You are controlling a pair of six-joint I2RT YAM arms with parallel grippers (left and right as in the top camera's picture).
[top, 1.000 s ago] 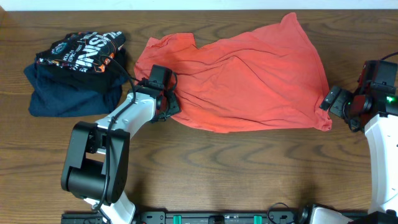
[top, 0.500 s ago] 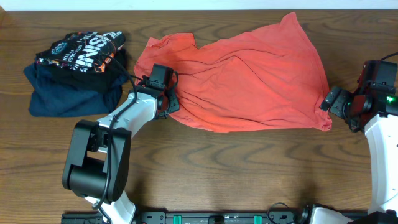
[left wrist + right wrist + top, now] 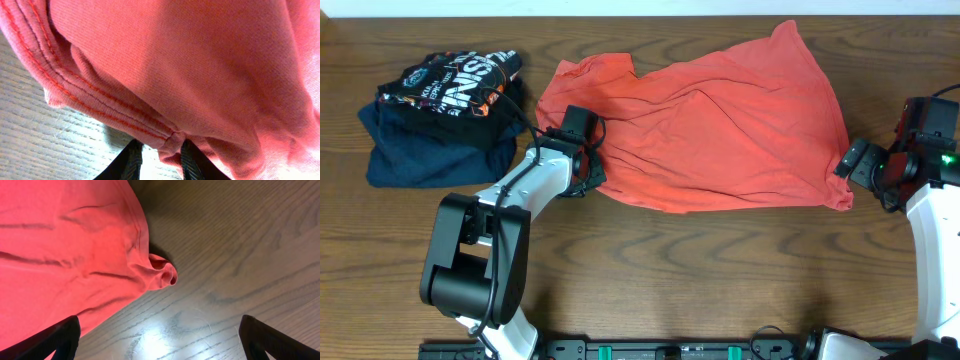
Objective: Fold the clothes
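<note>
Overhead, centre frame: coral T-shirt [image 3: 720, 130]; likely soft, light, limp; best held at hem and corners; left gripper [image 3: 588, 172] closing around left hem; right gripper [image 3: 858, 165] spread apart beside lower-right corner.

Black printed shirt [image 3: 450, 85] atop navy folded garment [image 3: 430, 160], at left end of wooden table [image 3: 720, 270]

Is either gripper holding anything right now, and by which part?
The left gripper is not yet holding the coral-red T-shirt, but closing around a fold of its stitched hem. The right gripper is open beside the shirt's other end, holding nothing.
</note>
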